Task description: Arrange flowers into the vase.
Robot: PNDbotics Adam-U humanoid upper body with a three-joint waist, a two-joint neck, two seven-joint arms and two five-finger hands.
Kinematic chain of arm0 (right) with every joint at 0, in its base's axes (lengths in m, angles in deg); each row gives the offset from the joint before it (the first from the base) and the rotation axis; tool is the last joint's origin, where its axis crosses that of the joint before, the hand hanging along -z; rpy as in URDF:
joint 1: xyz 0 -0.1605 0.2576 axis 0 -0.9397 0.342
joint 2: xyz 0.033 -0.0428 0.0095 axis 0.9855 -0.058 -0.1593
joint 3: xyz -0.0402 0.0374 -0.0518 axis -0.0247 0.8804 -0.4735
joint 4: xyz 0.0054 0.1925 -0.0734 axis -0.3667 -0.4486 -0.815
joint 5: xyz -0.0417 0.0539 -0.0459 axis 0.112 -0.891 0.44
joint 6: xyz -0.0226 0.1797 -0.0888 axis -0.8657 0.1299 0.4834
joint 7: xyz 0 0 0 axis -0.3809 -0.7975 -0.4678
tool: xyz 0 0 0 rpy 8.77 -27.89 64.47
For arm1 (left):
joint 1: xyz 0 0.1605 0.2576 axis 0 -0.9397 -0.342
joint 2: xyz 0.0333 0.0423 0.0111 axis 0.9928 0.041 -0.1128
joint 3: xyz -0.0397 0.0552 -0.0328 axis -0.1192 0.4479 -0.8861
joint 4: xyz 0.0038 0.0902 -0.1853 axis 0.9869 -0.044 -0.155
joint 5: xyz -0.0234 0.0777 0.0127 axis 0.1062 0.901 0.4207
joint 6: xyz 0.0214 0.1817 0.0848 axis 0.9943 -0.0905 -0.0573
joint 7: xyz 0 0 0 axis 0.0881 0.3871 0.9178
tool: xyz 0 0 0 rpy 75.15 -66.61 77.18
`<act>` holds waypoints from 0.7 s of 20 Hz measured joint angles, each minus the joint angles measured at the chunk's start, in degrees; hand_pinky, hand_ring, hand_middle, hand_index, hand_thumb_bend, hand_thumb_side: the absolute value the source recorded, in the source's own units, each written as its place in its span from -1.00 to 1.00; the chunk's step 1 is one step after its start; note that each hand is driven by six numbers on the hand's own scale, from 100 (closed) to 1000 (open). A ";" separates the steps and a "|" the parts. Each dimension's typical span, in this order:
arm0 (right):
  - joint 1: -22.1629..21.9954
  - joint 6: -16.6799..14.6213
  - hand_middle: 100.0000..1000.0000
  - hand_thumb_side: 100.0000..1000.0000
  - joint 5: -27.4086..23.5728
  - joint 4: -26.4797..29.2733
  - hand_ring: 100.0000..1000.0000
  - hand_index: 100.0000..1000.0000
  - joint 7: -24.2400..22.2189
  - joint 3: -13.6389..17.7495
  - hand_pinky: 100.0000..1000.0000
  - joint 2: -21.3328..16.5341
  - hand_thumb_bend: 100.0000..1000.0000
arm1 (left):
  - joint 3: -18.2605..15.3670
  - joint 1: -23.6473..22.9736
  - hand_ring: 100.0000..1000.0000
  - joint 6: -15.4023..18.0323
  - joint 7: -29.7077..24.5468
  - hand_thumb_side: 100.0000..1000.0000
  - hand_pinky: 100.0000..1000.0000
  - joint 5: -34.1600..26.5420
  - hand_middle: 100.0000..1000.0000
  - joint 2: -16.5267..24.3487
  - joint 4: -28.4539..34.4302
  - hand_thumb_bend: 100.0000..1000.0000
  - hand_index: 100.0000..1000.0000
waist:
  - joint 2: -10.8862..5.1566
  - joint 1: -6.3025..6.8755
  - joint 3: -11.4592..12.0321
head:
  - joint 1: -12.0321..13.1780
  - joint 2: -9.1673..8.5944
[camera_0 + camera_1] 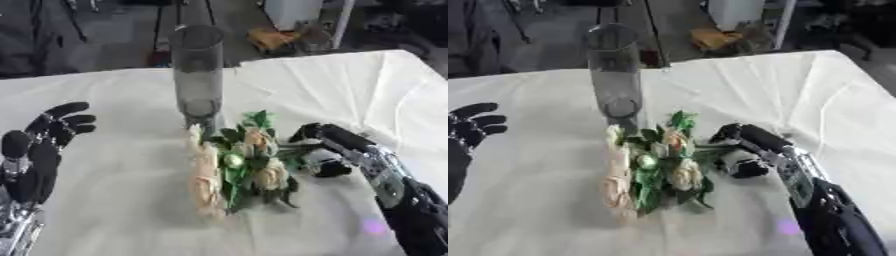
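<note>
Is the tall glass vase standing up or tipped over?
Standing up: the tall clear glass vase rises straight from the white tablecloth, mouth upward.

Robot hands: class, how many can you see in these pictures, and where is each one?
2. The left hand is raised open at the left edge; the right hand reaches the flowers lying before the vase.

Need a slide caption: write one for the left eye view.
Right hand reaches the flowers lying before the empty vase.
</note>
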 measured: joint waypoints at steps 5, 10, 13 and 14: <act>0.14 -0.13 0.31 -0.56 1.14 -0.27 0.45 0.55 0.46 0.03 0.42 0.34 -0.61 | 0.00 0.00 0.45 0.00 0.00 0.95 0.48 0.00 0.49 0.00 0.00 0.67 0.56 | 0.00 0.01 0.03 | -0.06 0.00; 0.37 0.07 0.13 -0.55 1.93 -0.29 0.31 0.49 1.32 0.33 0.23 0.74 -0.62 | 0.00 0.00 0.45 0.00 0.00 0.95 0.48 0.00 0.49 -0.01 -0.01 0.67 0.56 | 0.00 0.01 0.11 | -0.08 0.00; 0.67 0.57 -0.13 -0.52 2.70 -0.27 -0.01 0.33 2.34 0.36 -0.11 0.82 -0.62 | 0.00 0.01 0.45 0.00 0.00 0.95 0.48 0.00 0.49 -0.03 -0.02 0.67 0.56 | 0.00 -0.01 0.16 | -0.08 0.00; 0.67 0.77 -0.14 -0.52 3.02 -0.27 -0.02 0.32 2.75 0.37 -0.12 0.84 -0.62 | 0.00 0.01 0.45 0.00 0.00 0.95 0.48 0.00 0.49 -0.03 -0.02 0.67 0.56 | 0.00 -0.01 0.17 | -0.08 0.00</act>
